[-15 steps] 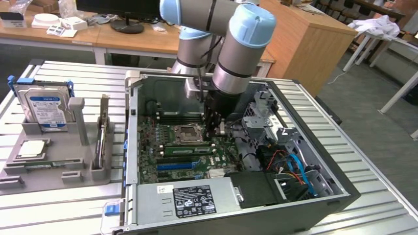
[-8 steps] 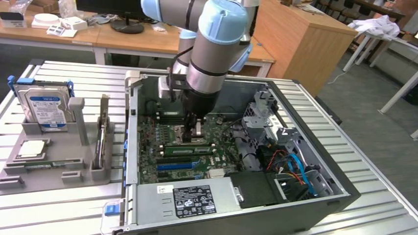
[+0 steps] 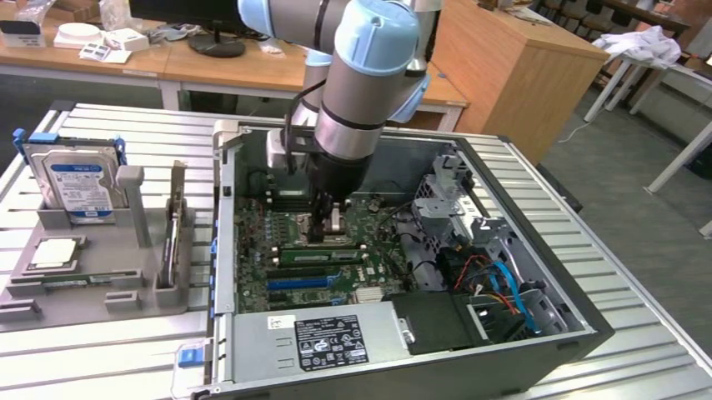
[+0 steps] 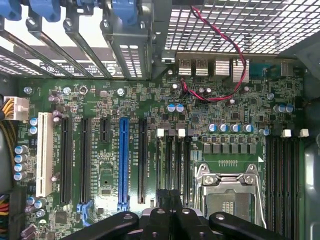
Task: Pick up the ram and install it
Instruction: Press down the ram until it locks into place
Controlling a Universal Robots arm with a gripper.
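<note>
Item: open computer case (image 3: 579, 329) lying on a ribbed metal bench (image 3: 100, 354), centre of the exterior view.

- Lower centre: the power supply (image 3: 328, 337), with a black label on top.
- Lower right: blue and orange cables (image 3: 506, 287) bundled inside the case.
- Centre: the motherboard (image 3: 283, 287), green, with a blue slot (image 3: 298, 282) among black slots.
- Just above those slots in the frame: the ram (image 3: 323, 253), a long green stick with a pale label, lying along a memory slot just beside the tool's tips. Whether it is fully seated cannot be told.
- Tool (image 3: 333, 229): fingers closed together, pointing down at the board close above the ram. No object can be made out between them.
- Wrist view: the tool (image 4: 170, 212) hangs over black memory slots (image 4: 172, 160), between the long blue slot (image 4: 123, 165) and the empty processor socket (image 4: 227, 192). A red wire (image 4: 235, 55) loops by the rear ports.
- Centre left: a grey fixture (image 3: 133, 287) holds a hard drive (image 3: 72, 179) upright and a silver processor chip (image 3: 56, 252) lying flat.
- Upper centre: the grey and pale blue arm (image 3: 368, 75) reaches down into the case.
- Top of frame: wooden desks (image 3: 501, 58).
</note>
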